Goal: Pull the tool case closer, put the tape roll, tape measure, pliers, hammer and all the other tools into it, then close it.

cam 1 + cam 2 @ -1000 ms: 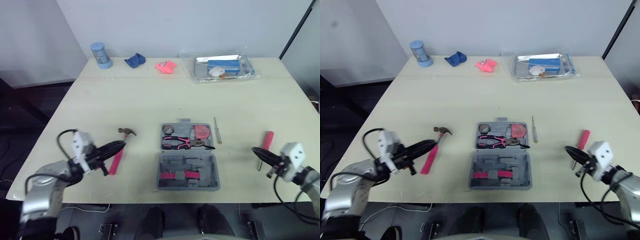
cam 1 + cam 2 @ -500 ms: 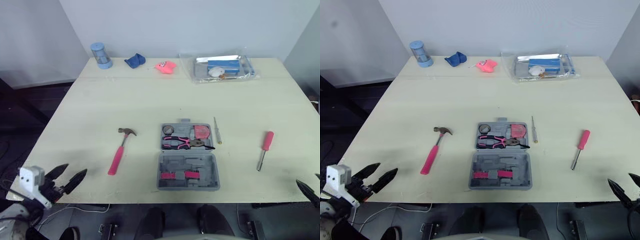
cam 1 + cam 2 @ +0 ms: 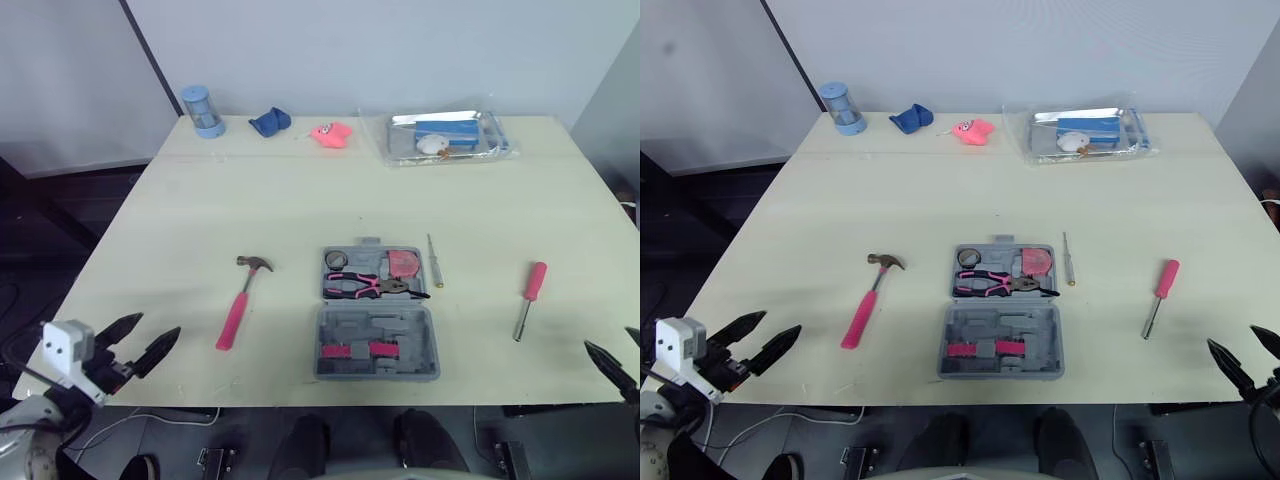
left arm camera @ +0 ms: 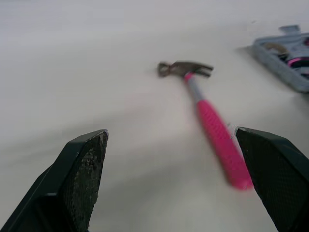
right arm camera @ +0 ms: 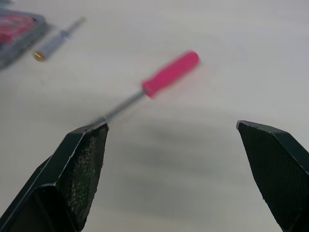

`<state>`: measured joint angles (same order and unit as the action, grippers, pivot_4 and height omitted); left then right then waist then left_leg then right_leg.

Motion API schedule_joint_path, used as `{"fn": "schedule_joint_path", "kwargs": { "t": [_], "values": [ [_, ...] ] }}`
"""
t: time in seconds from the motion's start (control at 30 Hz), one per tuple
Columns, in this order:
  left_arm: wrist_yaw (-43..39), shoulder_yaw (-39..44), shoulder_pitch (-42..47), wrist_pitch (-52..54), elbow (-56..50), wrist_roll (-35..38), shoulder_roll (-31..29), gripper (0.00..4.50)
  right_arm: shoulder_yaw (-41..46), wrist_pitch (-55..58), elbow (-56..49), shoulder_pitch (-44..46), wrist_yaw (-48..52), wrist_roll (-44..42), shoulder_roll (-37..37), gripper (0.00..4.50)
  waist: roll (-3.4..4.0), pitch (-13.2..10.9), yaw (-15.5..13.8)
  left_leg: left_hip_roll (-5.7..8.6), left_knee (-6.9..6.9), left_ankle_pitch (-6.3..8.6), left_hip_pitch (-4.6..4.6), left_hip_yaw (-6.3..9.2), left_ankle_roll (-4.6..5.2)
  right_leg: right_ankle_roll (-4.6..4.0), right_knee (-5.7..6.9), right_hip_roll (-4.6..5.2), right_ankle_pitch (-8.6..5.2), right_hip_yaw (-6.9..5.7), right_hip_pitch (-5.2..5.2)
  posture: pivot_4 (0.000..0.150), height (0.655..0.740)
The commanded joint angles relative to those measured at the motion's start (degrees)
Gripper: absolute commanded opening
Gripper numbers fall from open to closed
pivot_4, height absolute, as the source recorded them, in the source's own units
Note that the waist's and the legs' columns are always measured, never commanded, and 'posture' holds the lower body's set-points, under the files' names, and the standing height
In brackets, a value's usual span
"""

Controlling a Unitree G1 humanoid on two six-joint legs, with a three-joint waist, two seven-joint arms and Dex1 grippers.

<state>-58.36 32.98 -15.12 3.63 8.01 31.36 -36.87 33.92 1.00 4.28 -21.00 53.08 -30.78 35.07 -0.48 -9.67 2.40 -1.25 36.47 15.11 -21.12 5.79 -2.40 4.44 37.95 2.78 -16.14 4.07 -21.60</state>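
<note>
The grey tool case (image 3: 377, 340) lies open at the table's front middle. Its far half holds a tape roll (image 3: 335, 260), pink-handled pliers (image 3: 375, 286) and a pink tape measure (image 3: 404, 263). A pink-handled hammer (image 3: 243, 300) lies left of the case, a thin screwdriver (image 3: 434, 260) just right of it, and a pink screwdriver (image 3: 530, 295) farther right. My left gripper (image 3: 142, 338) hangs open at the front left edge, short of the hammer (image 4: 207, 121). My right gripper (image 3: 1245, 350) is open off the front right corner, facing the pink screwdriver (image 5: 164, 77). Neither holds anything.
Along the far edge stand a blue cylinder (image 3: 201, 109), a blue cloth (image 3: 269, 121), a pink toy (image 3: 330, 133) and a clear bag of items (image 3: 440, 134). Bare tabletop lies between the case and those things.
Both arms have drawn back from the hammer and the pink screwdriver to the table's front edge, and both grippers have opened. The tools have not moved.
</note>
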Motion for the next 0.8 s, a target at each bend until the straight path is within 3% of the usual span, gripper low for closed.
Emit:
{"fn": "schedule_joint_path", "kwargs": {
  "t": [0.03,0.27,0.43,0.8],
  "values": [
    [-0.4,-1.0,1.2,1.1,-6.4,1.6,-1.2,4.5,-2.8,2.4,-4.8,2.3,-2.1,0.4,0.3,4.47,0.0,0.0,0.0,0.0,0.0,0.0,-0.01,0.01,0.0,0.0,0.0,0.0,0.0,0.0,0.0,0.15,0.74],
    [-2.4,-5.2,3.5,3.7,-15.0,2.0,-2.6,4.5,-12.4,9.9,-10.4,11.0,-9.4,3.5,-1.5,4.47,0.02,0.0,0.1,0.0,0.0,0.0,-0.01,0.01,-0.01,-0.01,0.02,-0.01,0.01,0.0,-0.02,0.15,0.74],
    [-5.1,-9.7,5.2,7.2,-23.1,4.0,-5.3,4.5,-22.0,17.8,-10.8,22.8,-17.8,8.3,-4.9,4.47,0.0,0.0,0.2,0.0,0.0,-0.01,-0.02,0.01,-0.01,-0.01,0.02,-0.01,0.01,0.0,-0.03,0.15,0.74],
    [-8.0,-13.9,10.7,11.2,-30.1,5.7,-10.0,4.5,-31.8,24.3,1.5,40.6,-28.7,18.2,-12.2,4.47,0.05,-0.1,0.0,0.01,0.01,-0.01,-0.55,0.11,-0.02,-0.02,0.04,0.0,0.03,-0.11,-0.53,0.15,0.74]
  ]
}}
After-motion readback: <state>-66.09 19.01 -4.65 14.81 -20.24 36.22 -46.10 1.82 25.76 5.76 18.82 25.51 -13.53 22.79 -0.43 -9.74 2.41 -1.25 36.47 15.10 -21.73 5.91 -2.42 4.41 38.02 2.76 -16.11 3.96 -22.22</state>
